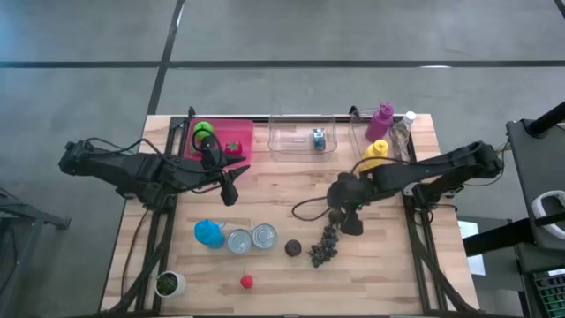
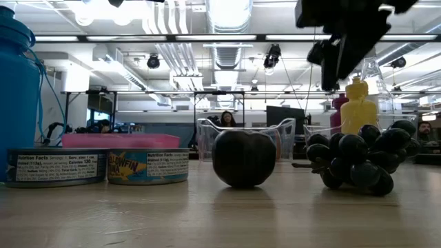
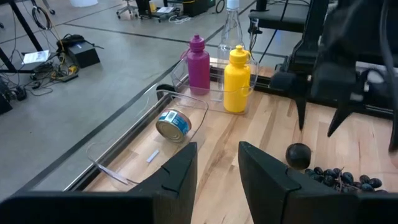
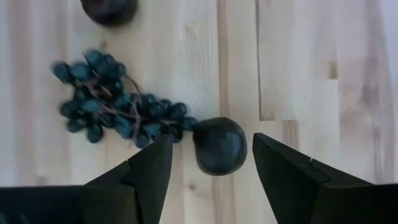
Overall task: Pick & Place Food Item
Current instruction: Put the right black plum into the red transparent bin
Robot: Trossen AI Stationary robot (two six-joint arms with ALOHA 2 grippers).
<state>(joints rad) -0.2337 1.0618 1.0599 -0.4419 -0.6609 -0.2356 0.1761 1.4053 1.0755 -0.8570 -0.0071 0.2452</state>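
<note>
1. You are working on a pale wooden table (image 1: 291, 199) of butcher-block strips, standing on a grey concrete floor (image 1: 291, 44) crossed by dark seams.
2. Your right gripper (image 4: 208, 171) hangs above the table over the end of a bunch of dark grapes (image 4: 115, 112), its fingers spread apart with nothing between them. A dark round plum (image 4: 219, 146) lies on the wood directly below the gap, touching the end of the bunch.
3. A second dark plum (image 1: 293, 248) sits just beside the grapes, between them and two tin cans (image 1: 252, 238).
4. Your left gripper (image 3: 217, 171) waits near the pink tray (image 1: 237, 132) at the back left, fingers a little apart and holding nothing.
5. A blue bottle (image 1: 208, 233) stands beside the cans. A small red fruit (image 1: 247, 282) and a little potted plant (image 1: 168, 283) sit near the front edge.
6. The pink tray holds a green item (image 1: 204, 132) and a red one (image 1: 233, 147); you cannot tell from here what they are.
7. A clear bin (image 1: 302, 137) at the back centre holds one small can (image 3: 173, 124) on its side. A magenta bottle (image 3: 198, 64), a yellow bottle (image 3: 237, 79) and a clear bottle (image 3: 231, 31) stand close together in a second clear bin at the back right.
8. Looking level across the table, you see a workshop with ceiling lights and ducts, and a person (image 2: 226, 119) seated far behind the clear bin.
</note>
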